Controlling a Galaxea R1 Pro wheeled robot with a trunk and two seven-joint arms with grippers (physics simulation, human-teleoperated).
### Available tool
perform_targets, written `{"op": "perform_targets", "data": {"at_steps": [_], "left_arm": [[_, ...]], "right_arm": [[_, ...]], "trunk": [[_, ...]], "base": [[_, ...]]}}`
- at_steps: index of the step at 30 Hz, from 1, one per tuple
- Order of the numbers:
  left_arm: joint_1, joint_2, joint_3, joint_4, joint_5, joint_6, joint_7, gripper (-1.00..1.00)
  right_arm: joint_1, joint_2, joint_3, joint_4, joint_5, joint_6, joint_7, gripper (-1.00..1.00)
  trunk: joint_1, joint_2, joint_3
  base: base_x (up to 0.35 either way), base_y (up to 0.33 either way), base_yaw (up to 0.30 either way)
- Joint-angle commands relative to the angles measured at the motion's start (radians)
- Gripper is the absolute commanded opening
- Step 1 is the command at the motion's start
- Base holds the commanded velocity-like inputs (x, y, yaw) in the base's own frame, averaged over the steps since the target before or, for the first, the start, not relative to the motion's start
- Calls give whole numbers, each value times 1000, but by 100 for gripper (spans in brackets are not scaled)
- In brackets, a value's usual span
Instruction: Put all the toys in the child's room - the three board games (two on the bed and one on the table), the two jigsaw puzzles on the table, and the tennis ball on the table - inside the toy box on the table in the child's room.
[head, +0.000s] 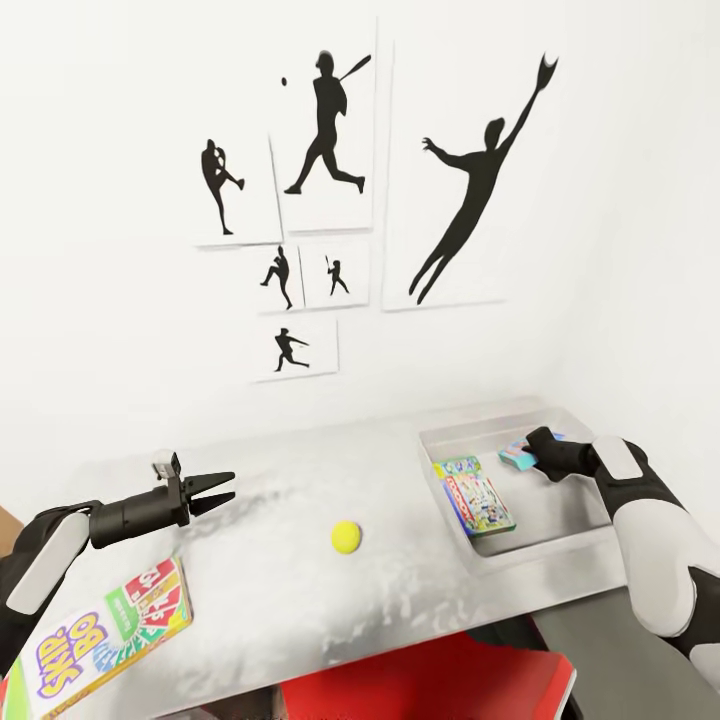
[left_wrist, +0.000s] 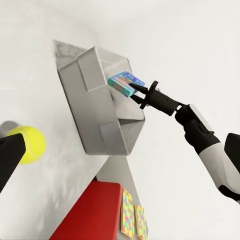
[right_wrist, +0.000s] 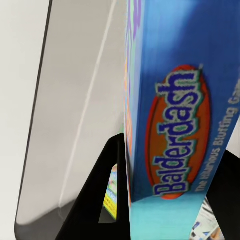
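**Blue game box held over the toy box**

White wall with baseball-player pictures (head: 330, 130) stands behind the pale desk (head: 300, 580). On the desk's right sits the toy box (head: 580, 545) with a green-edged game box (head: 475, 497) inside. The right hand (head: 532, 447) grips the Balderdash game box (left_wrist: 125, 83) above it. A Skip-Bo game box (head: 105, 630) lies near the open, empty left hand (head: 222, 490). The tennis ball (head: 347, 537) rests mid-desk.
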Motion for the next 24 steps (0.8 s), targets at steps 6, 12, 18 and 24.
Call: {"op": "perform_targets", "data": {"at_steps": [6,12,18,24], "left_arm": [[-1,1,-2,0,2,3,-2,100],[-1,1,-2,0,2,3,-2,100],[-1,0,-2,0,1,3,-2,100],[-1,-1,-2,0,0,3,-2,100]], "right_arm": [[-2,2,-6,-1,-11,2,-9,-100],[-2,2,-7,-2,-12,0,-9,-100],[-2,2,-8,-2,-11,0,-9,-100],[-2,2,-9,-2,-13,1,-9,-100]], "trunk": [[1,-2,-12],[1,-2,-22],[1,-2,-31],[1,-2,-33]], "base": [[0,0,0],[0,0,0],[0,0,0],[0,0,0]]}}
